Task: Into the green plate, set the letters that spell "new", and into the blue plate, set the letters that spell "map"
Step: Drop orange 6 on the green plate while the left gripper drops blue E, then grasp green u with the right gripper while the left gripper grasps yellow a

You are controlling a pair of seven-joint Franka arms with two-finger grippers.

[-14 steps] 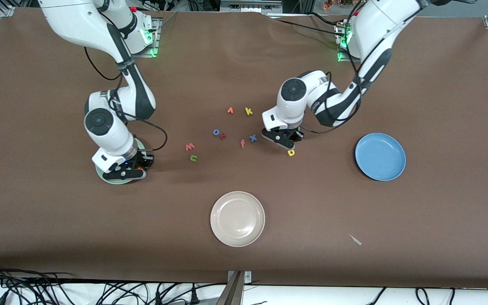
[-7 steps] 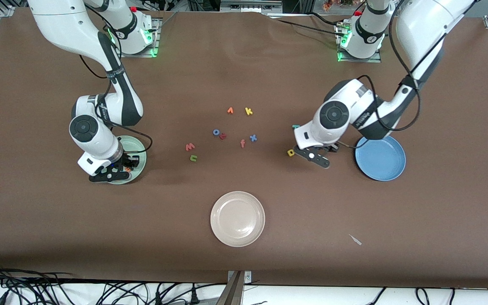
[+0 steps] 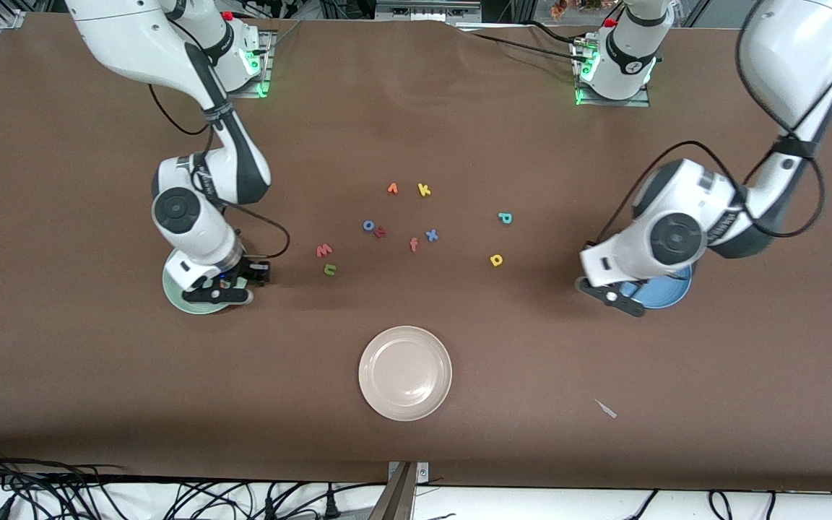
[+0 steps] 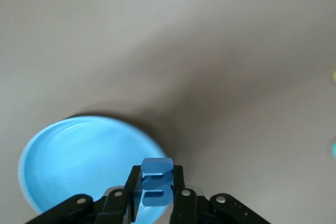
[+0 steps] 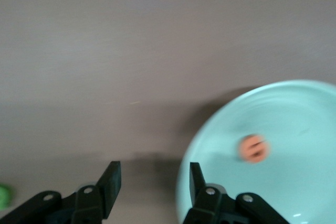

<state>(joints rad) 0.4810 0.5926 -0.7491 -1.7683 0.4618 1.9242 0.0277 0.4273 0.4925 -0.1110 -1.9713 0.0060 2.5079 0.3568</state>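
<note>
The left gripper (image 4: pixel 156 203) is clamped on the blue m (image 4: pixel 156 181) over the blue plate's (image 4: pixel 47 150) rim. The right gripper's (image 5: pixel 152 182) fingers stand apart over the green plate's (image 5: pixel 294 103) rim, the e (image 5: pixel 253 148) lying in that plate. The w (image 3: pixel 323 250), n (image 3: pixel 329 269), p (image 3: pixel 505 217) and a (image 3: pixel 496 260) lie mid-table.
</note>
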